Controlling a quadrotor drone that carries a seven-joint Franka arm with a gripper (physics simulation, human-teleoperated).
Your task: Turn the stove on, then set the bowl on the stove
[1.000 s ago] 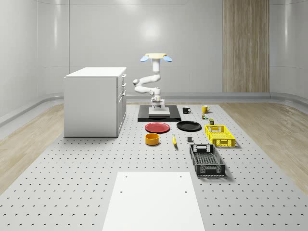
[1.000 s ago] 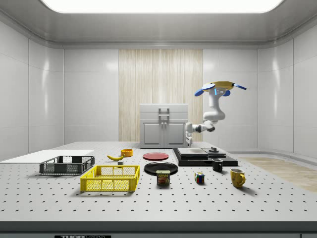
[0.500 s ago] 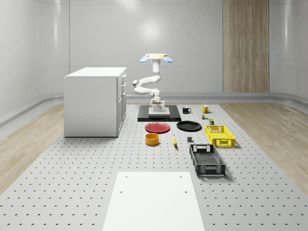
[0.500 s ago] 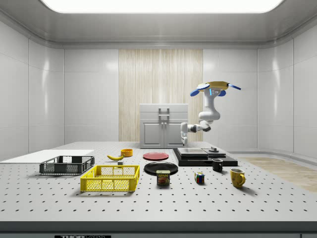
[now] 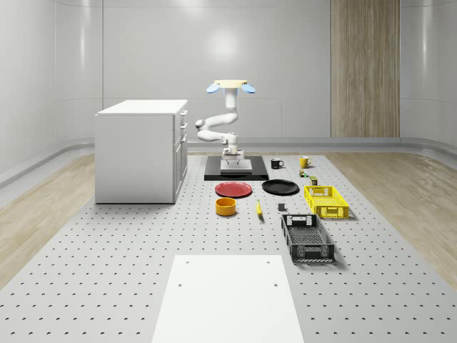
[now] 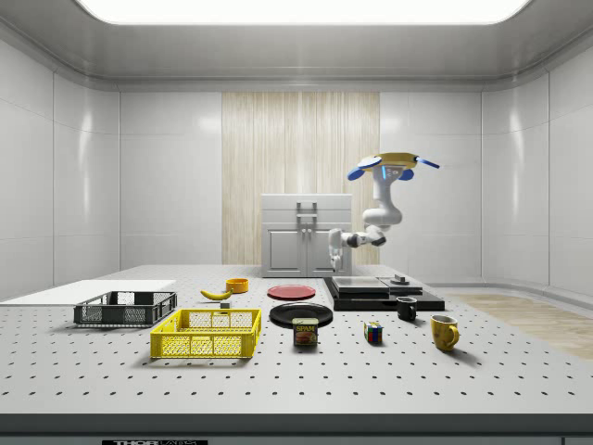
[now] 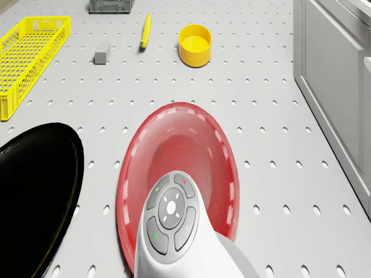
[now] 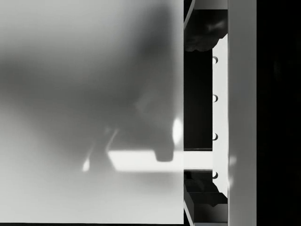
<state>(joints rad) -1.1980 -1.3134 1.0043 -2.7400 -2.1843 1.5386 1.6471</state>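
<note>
The stove (image 5: 235, 170) is a black slab with a pale square plate, far back on the table; it also appears as the stove (image 6: 380, 293) and the pale plate (image 8: 94, 94). The yellow bowl (image 5: 226, 206) stands empty on the table in front of the red plate, seen too as the bowl (image 6: 237, 286) and bowl (image 7: 195, 45). The drone (image 6: 394, 165) hovers above the stove. My gripper (image 6: 334, 263) hangs over the stove's edge nearest the red plate, open and holding nothing; the gripper (image 8: 202, 113) looks down on that edge. It is far from the bowl.
A red plate (image 7: 177, 174) and a black plate (image 7: 35, 191) lie between stove and bowl. A banana (image 7: 145, 30), a grey block (image 7: 102, 52), a yellow crate (image 5: 326, 201) and a dark crate (image 5: 307, 238) sit nearby. The white cabinet (image 5: 141, 150) flanks the stove. Mugs (image 6: 444, 331) stand beside it.
The drone and arm have drifted toward the side view's left, carrying the gripper from above the stove's middle to its edge by the red plate. The bowl has not moved.
</note>
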